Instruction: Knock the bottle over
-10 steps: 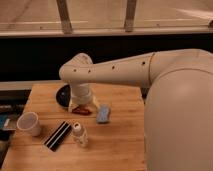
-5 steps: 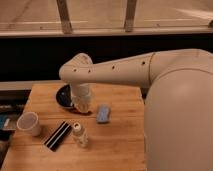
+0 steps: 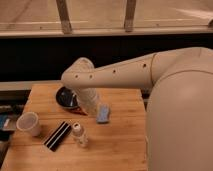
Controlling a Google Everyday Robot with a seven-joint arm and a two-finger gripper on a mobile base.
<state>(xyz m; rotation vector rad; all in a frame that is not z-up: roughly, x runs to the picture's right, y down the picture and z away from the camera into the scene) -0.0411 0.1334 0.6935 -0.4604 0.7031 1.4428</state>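
Gripper (image 3: 86, 108) is well above the middle of the worktop (image 3: 120, 150), toward the back edge, between the dark bowl (image 3: 65, 98) and the blue sponge (image 3: 103, 114). Clenched or released? Clenched. It has shifted from half a second ago. The bottle (image 3: 78, 134) still stands upright near the front edge, apart from the gripper, just beside the black striped bar (image 3: 57, 135). The white cup (image 3: 28, 124) sits by the left edge.

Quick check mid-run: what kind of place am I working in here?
Probably an office kitchenette or break area: a wooden table with a white cup and the bottle, under big windows. The gripper hangs by the dark bowl.
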